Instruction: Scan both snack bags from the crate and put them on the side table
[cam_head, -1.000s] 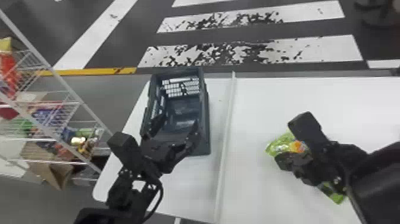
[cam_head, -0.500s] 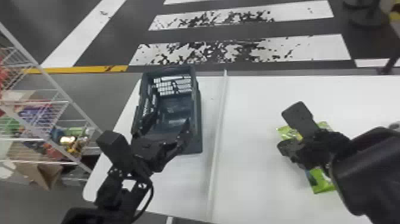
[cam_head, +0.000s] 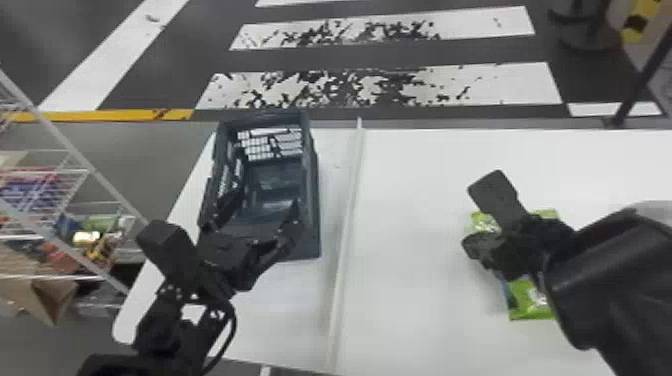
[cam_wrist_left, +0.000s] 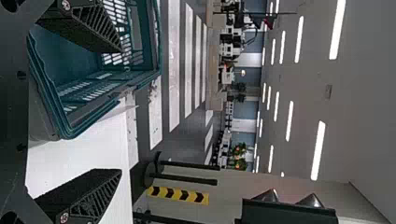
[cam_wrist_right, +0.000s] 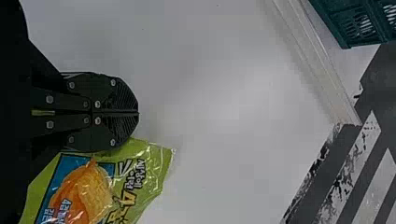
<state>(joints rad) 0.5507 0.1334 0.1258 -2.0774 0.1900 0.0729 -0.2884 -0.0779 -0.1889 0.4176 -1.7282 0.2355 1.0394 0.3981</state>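
On the right part of the white table, in the head view, my right gripper (cam_head: 470, 245) is over a green snack bag (cam_head: 530, 300), partly covering it. In the right wrist view the right gripper (cam_wrist_right: 138, 112) has its fingers pressed together, with the snack bag (cam_wrist_right: 88, 193) lying partly under and beside them, its chip picture showing. At the near end of the dark blue-green crate (cam_head: 312, 200), my left gripper (cam_head: 264, 205) has its fingers spread. In the left wrist view, the left gripper (cam_wrist_left: 121, 111) shows a wide gap, one finger over the crate (cam_wrist_left: 74, 123).
A raised pale strip (cam_head: 345, 225) divides the white table (cam_head: 415, 300) between crate and bag. At the left stands a white wire rack (cam_head: 65, 135) with colourful packets. Dark post bases (cam_head: 587, 37) stand on the striped floor beyond.
The head view has shifted, putting the crate farther left in it. The snack bag lies at a different angle and farther from the divider strip. The left gripper remains by the crate.
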